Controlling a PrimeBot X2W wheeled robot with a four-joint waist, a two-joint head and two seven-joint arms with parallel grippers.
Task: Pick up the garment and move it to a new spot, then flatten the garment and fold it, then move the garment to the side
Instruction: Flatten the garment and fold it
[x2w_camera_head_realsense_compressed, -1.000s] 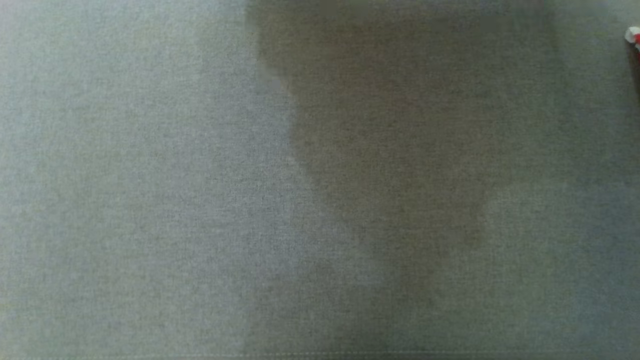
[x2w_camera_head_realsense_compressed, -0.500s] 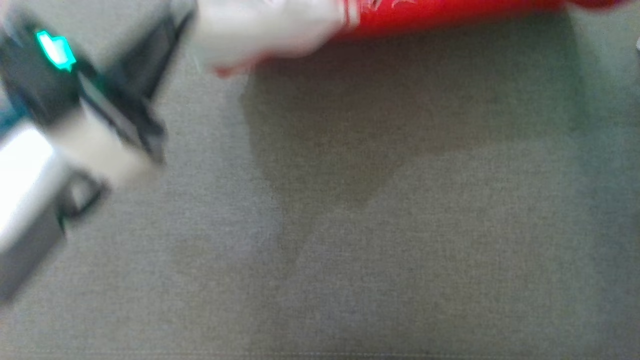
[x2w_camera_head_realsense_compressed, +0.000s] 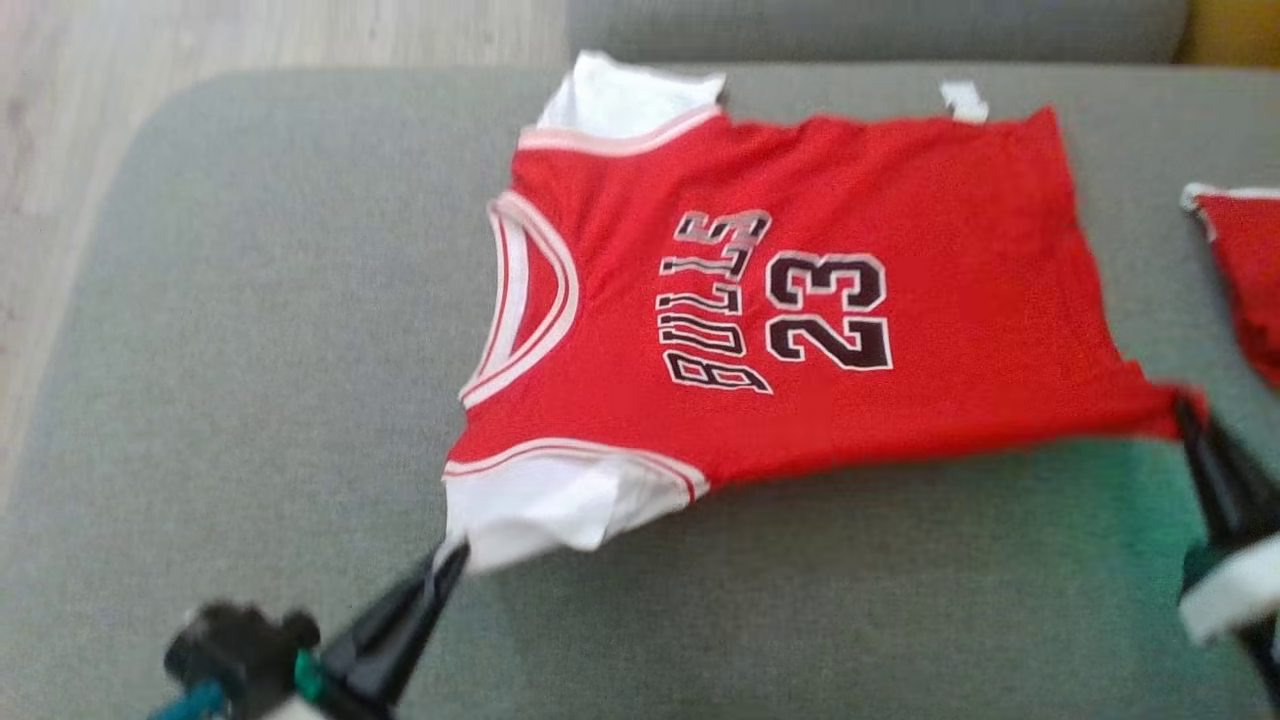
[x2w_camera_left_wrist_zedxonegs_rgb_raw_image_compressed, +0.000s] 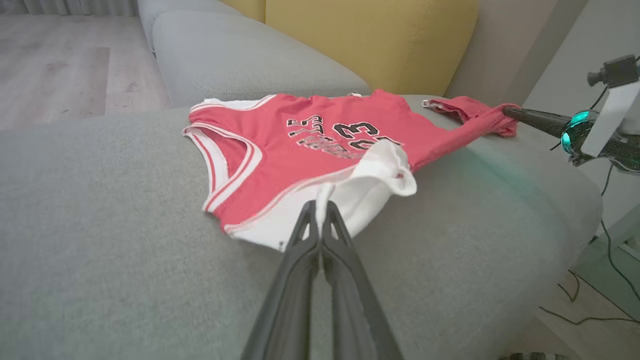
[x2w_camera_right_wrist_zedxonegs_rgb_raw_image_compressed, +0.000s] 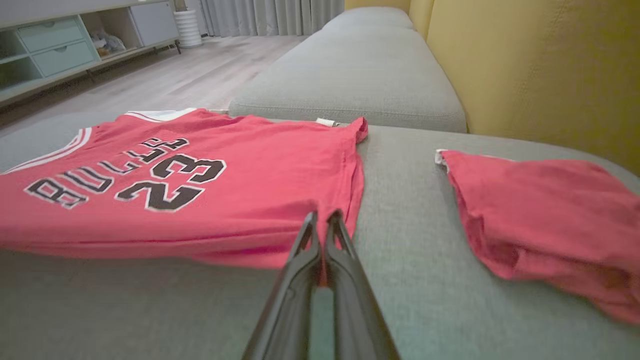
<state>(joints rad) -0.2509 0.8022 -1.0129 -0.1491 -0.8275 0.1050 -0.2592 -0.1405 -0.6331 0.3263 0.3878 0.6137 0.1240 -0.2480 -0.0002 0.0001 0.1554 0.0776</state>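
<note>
The garment is a red jersey with white trim and "BULLS 23" in black, spread on a grey sofa seat. My left gripper is shut on its white sleeve corner at the near left; the left wrist view shows the same pinch on the garment. At the near right my right gripper is shut on the red hem corner, seen also in the right wrist view against the garment. Both held corners are lifted slightly off the seat.
A second red piece of clothing lies on the seat to the right, also seen in the right wrist view. A yellow backrest stands behind. Wooden floor lies past the seat's left edge. More grey cushion extends beyond.
The head camera has swung up from bare grey fabric, so the whole garment and both grippers are in view now. Real movement of the garment cannot be separated from the camera's motion.
</note>
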